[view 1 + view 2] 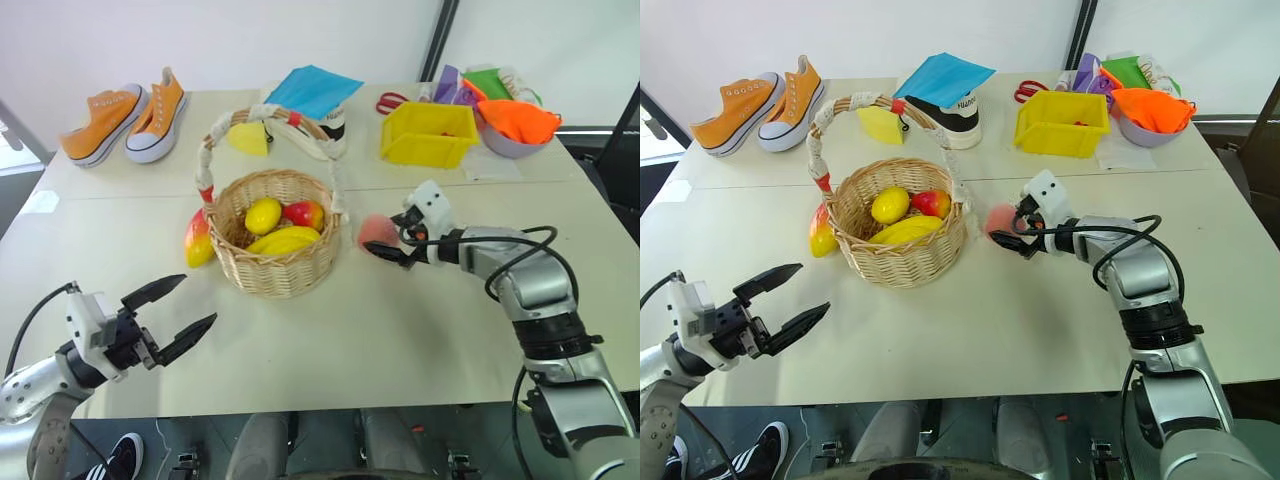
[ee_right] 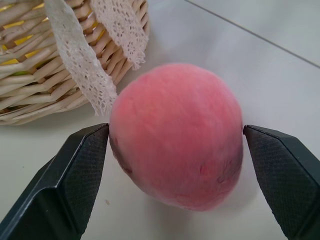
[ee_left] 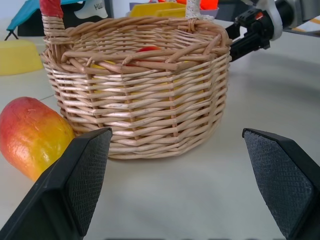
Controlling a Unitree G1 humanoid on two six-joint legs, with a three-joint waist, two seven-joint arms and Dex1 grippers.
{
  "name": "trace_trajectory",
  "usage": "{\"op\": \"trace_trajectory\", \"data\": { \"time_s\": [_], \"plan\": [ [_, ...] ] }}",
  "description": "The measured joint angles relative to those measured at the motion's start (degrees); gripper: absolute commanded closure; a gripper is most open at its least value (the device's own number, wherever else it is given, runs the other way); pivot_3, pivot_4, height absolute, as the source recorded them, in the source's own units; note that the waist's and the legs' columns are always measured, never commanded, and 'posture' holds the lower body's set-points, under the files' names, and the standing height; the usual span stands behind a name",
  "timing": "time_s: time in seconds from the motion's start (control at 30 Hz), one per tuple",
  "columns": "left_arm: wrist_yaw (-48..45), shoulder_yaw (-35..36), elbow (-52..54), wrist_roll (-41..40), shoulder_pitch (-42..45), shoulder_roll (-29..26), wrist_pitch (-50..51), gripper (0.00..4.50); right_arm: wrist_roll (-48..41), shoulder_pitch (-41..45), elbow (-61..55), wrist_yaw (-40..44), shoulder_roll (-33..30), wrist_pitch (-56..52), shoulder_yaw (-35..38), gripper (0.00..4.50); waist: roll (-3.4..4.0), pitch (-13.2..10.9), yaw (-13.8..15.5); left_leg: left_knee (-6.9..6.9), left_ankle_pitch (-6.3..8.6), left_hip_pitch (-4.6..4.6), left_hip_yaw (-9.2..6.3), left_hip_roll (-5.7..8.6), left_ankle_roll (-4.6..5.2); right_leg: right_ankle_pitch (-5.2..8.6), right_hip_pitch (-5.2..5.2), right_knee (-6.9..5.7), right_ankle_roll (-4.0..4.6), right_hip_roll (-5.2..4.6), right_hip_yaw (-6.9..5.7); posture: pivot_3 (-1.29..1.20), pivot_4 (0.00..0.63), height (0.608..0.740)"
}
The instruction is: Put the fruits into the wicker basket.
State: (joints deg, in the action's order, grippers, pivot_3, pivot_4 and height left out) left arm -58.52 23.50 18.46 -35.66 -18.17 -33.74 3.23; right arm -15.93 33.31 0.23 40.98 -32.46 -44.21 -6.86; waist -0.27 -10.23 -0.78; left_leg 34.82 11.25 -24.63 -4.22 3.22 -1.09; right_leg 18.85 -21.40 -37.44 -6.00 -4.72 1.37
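bare table [image 1: 330, 350] lies open across the lower centre; the wicker basket [image 1: 280, 262] at centre, its arched handle [image 1: 262, 122] overhead, blocks passage there.

Pale table [image 1: 330, 350]; basket [image 1: 275, 262], mango [image 1: 198, 240], peach [image 1: 377, 231], sneakers [image 1: 125, 115]

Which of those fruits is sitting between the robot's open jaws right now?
The pink peach, lying on the table just right of the wicker basket. The mango lies outside it on the other side; the rest are inside.

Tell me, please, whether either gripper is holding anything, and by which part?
Nothing is held: the right gripper straddles the peach with open fingers; the left gripper is open.
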Motion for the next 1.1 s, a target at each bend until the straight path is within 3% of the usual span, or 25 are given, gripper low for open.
{"op": "trace_trajectory", "data": {
  "time_s": [0.07, 0.2, 0.5, 0.8, 0.9, 0.97, 1.1],
  "plan": [
    [0.03, -0.03, -0.12, 0.09, 0.24, 0.1, -0.08, 0.0, 0.05, 0.19, 0.32, -0.2, 0.23, 0.07, 0.06, 0.29, 0.0, 0.0, 0.03, 0.0, 0.0, 0.0, 0.0, 0.0, 0.0, 0.0, -0.02, 0.01, 0.0, 0.0, 0.0, 0.0, 0.15, 0.74],
    [0.07, -0.04, -0.34, 0.14, 0.71, 0.16, -0.11, 0.0, -0.06, 0.2, 0.95, -1.11, 1.56, 0.11, 0.72, 1.53, 0.0, 0.0, -0.01, 0.0, 0.0, 0.0, 0.0, 0.0, 0.0, 0.0, -0.01, 0.0, -0.01, 0.0, 0.0, 0.0, 0.15, 0.74],
    [0.21, -0.12, -1.4, 0.19, 1.18, 0.3, -0.26, 0.0, -2.24, -2.12, -1.26, 0.54, -0.97, -0.75, 4.08, 1.53, 0.0, 0.0, 0.24, 0.0, 0.01, -0.01, 0.0, 0.01, 0.01, -0.01, 0.01, 0.05, -0.01, 0.0, -0.02, 0.0, 0.15, 0.74],
    [1.19, 0.16, -2.69, -0.07, 2.59, 0.72, -0.2, 0.0, -18.51, -14.92, -19.25, 16.07, -15.81, -6.89, 16.74, 1.53, 0.02, -0.01, -0.24, 0.03, 0.04, -0.14, 0.0, -0.04, 0.07, -0.01, 0.04, 0.06, -0.01, 0.02, -0.03, 0.0, 0.15, 0.74],
    [1.3, 0.25, -3.71, -0.79, 4.18, 0.73, -0.12, 0.0, -27.26, -11.19, -23.89, 15.37, -14.36, -12.3, 18.21, 1.53, 0.03, -0.01, -0.52, 0.05, 0.04, -0.11, 0.0, -0.06, 0.07, -0.02, 0.03, 0.04, 0.02, 0.02, -0.01, 0.0, 0.15, 0.74],
    [1.37, 0.31, -4.61, -1.2, 5.59, 0.72, 0.13, 0.0, -31.7, -4.16, -25.13, 11.16, -9.77, -14.91, 18.39, 1.53, 0.03, -0.01, -0.39, 0.07, 0.04, -0.11, 0.0, -0.07, 0.06, -0.02, 0.02, 0.04, 0.03, 0.02, -0.03, 0.0, 0.15, 0.74],
    [1.35, 0.26, -5.61, -1.2, 6.93, 0.7, 0.18, 0.0, -32.57, 4.08, -25.89, 3.88, -3.04, -15.28, 14.99, 1.53, -0.03, 0.0, 0.24, 0.04, 0.05, -0.14, -0.01, -0.06, 0.08, -0.03, -0.11, 0.21, 0.02, -0.01, -0.08, 0.0, 0.15, 0.74]
  ]
}}
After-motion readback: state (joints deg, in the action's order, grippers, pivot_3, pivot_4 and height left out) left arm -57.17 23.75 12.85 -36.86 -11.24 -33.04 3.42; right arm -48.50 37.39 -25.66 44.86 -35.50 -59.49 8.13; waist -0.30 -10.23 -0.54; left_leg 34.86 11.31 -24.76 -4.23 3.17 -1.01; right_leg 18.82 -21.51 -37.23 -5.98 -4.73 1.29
